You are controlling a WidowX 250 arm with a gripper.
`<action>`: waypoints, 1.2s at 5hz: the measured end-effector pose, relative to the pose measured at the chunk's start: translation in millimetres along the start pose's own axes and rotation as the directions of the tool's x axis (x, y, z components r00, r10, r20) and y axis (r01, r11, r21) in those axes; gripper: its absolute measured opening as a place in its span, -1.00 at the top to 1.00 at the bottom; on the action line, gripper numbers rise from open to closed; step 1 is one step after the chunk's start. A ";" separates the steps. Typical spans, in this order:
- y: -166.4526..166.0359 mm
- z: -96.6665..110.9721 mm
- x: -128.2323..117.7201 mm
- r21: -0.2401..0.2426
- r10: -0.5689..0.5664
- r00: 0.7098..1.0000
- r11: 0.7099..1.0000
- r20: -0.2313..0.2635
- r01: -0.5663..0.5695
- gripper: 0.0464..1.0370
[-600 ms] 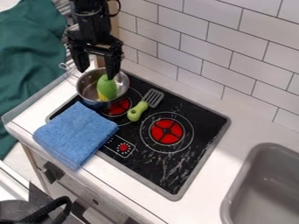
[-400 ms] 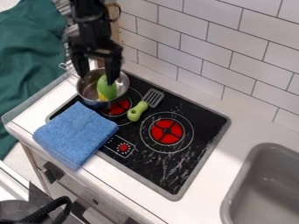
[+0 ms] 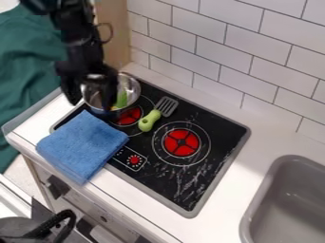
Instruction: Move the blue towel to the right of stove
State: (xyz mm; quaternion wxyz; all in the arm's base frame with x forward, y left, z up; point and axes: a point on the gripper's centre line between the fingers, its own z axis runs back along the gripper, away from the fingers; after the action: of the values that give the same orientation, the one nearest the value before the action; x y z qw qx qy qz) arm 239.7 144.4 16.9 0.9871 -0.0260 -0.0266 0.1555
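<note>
one blue towel (image 3: 82,144), folded, ungrasped, overlapping the stove (image 3: 171,178) at its nine o'clock. one stretch of counter (image 3: 255,159), three o'clock: the destination; delivery outstanding. one metal pot (image 3: 132,87), eleven o'clock. one gripper (image 3: 91,98), by the pot, jaws parted, gripping nothing. completed: none, by appearance; grasp, carry and release remain.

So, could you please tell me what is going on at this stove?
The robot's black gripper hangs over the metal pot at the stove's far left, open, with nothing visibly gripped. The folded blue towel is meant to go to the right of the stove, but it lies across the left front edge, partly on the counter. A green-handled spatula lies on the stove.
</note>
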 end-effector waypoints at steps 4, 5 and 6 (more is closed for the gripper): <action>-9.9 -63.3 -13.5 -0.025 -0.147 0.989 0.989 0.006 0.147 -0.93; -12.5 -64.2 -5.1 -0.026 -0.199 0.978 0.979 0.054 0.201 -0.93; -23.1 -65.4 -3.7 -0.034 -0.227 0.972 0.973 0.054 0.229 -0.93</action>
State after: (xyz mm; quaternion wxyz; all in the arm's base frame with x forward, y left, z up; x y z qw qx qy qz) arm 247.2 118.4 -47.1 0.9968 -0.0388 -0.0573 0.0411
